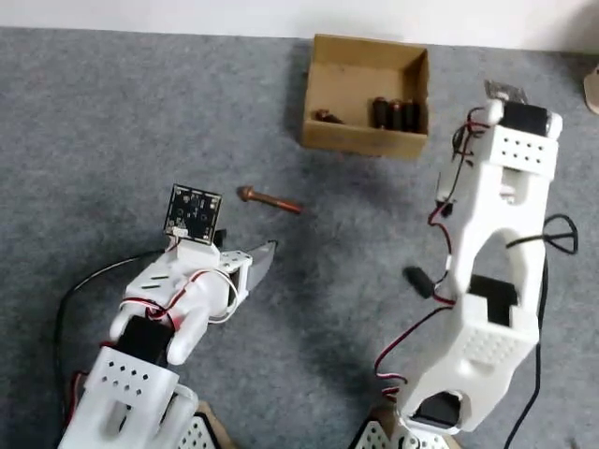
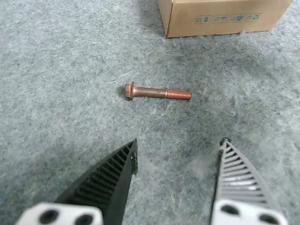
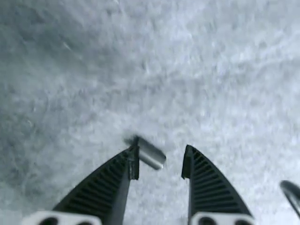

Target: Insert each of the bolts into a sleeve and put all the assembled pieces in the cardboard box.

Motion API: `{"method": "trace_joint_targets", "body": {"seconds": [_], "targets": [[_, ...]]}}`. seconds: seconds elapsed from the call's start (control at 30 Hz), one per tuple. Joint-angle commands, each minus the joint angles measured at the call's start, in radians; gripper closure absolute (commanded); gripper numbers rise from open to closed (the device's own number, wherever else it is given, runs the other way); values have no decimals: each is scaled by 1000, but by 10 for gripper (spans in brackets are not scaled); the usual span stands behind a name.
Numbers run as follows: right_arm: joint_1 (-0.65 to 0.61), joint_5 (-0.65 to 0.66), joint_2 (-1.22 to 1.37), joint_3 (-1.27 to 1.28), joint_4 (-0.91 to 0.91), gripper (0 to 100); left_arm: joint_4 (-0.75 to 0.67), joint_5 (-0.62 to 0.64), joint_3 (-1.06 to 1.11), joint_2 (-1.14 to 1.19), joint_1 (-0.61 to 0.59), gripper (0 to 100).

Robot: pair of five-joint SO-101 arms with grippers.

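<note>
Jaws of the left gripper (image 2: pixel 180 140) gape wide just near of the 1 loose bolt (image 2: pixel 157 92), seemingly lined up to grasp it, while the right gripper (image 3: pixel 162 145) hovers narrower above a sleeve (image 3: pixel 151 153), unclamped; the box (image 1: pixel 360 138) waits far behind.

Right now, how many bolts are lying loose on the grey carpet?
1. The copper bolt lies flat on the carpet, apart from the open left gripper and short of the cardboard box. The dark pieces inside the box may hide more bolts.
</note>
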Motion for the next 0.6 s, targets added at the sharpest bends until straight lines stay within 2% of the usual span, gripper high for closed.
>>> {"method": "trace_joint_targets", "body": {"seconds": [0.0,0.4,0.57], "targets": [[35,5,-108,51,13,857,-17,-8,-2,-12,-2,736],[59,2,-297,344,8,854,-17,-8,-2,-12,-1,736],[59,-2,-308,518,-116,854,-17,-8,-2,-12,-1,736]]}}
